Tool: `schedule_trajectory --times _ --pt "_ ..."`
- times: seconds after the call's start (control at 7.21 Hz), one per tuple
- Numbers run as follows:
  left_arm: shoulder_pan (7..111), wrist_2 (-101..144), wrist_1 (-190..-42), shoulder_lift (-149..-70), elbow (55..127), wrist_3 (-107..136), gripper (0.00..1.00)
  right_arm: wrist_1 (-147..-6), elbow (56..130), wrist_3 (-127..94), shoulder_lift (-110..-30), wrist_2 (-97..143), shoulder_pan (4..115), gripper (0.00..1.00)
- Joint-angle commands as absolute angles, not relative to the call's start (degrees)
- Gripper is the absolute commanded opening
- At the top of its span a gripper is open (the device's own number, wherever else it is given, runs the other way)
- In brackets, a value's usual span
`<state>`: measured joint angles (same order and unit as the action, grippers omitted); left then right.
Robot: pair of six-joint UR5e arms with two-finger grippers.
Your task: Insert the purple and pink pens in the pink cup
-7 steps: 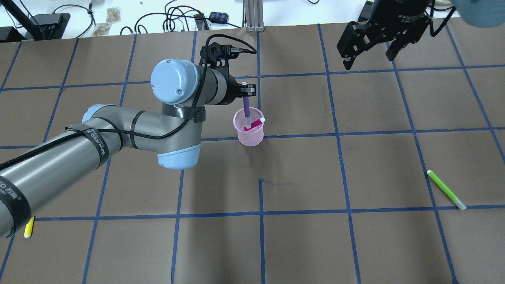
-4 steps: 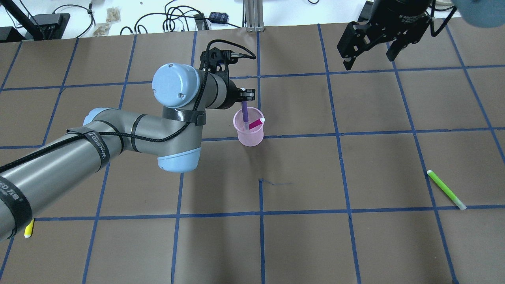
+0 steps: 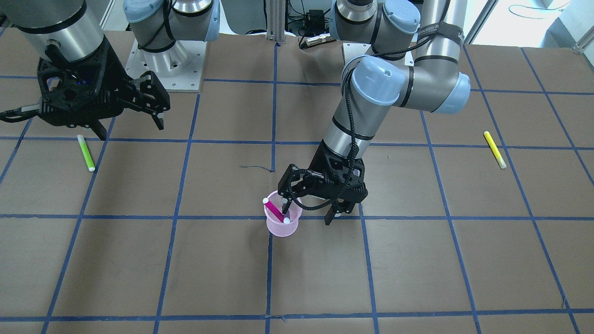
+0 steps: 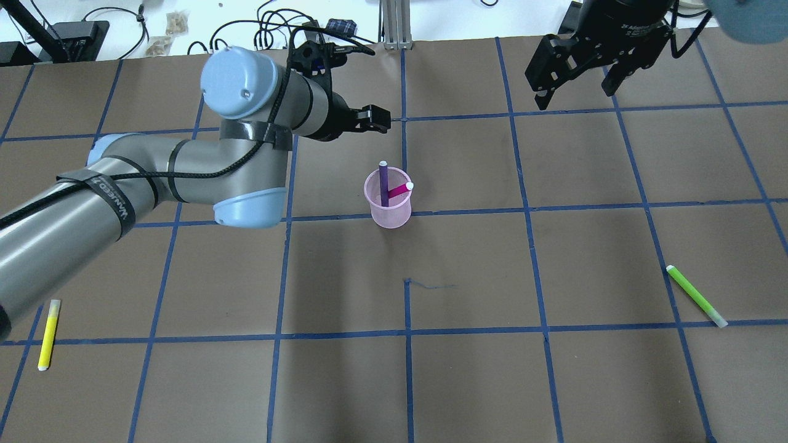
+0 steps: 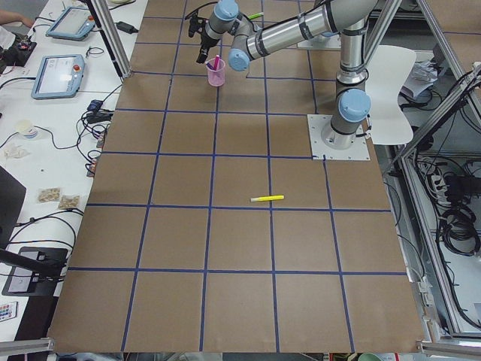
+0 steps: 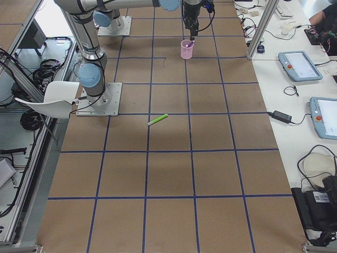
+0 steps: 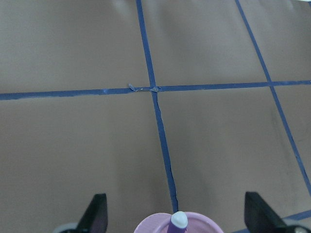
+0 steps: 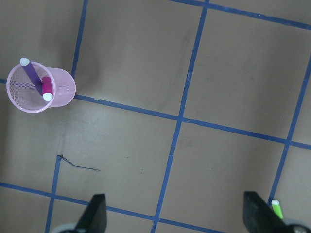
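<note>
The pink mesh cup (image 4: 389,212) stands upright near the table's middle. The purple pen (image 4: 383,180) and the pink pen (image 4: 400,190) both stand in it, leaning against the rim. They also show in the right wrist view: cup (image 8: 58,99), purple pen (image 8: 30,73), pink pen (image 8: 46,87). My left gripper (image 4: 371,119) is open and empty, up and back-left of the cup; its fingers (image 7: 97,213) are spread wide, with the purple pen's cap (image 7: 179,221) between them below. My right gripper (image 4: 577,92) is open and empty at the far right.
A green pen (image 4: 695,295) lies on the right side of the table. A yellow pen (image 4: 48,332) lies at the front left, by my left arm. The brown table (image 4: 468,369) carries a blue tape grid. Cables lie beyond the far edge.
My left gripper has let go of the purple pen, which now rests in the cup. The gripper has opened and drawn up and back to the left. The right arm is still.
</note>
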<state>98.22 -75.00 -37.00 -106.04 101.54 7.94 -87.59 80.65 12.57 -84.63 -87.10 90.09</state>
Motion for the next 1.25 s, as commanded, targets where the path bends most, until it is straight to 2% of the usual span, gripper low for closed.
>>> schedule_trajectory --times 0.0,0.28,0.55,1.11 --pt "91.8 -74.4 -66.4 -102.2 89.9 0.2 1.00 -87.6 80.6 12.6 -84.6 -87.1 90.1 1.00" --pt "86.2 -76.4 -81.8 -98.7 87.9 -3.4 1.00 -87.8 80.7 12.6 -84.6 -87.1 90.1 1.00" --pt "86.4 -86.4 -91.5 -92.8 87.3 -3.4 1.00 -88.1 80.7 12.6 -84.4 -87.0 90.1 1.00" --pt "88.2 -88.2 -91.2 -91.5 87.4 -1.8 1.00 -87.9 80.7 12.6 -84.5 -87.0 90.1 1.00"
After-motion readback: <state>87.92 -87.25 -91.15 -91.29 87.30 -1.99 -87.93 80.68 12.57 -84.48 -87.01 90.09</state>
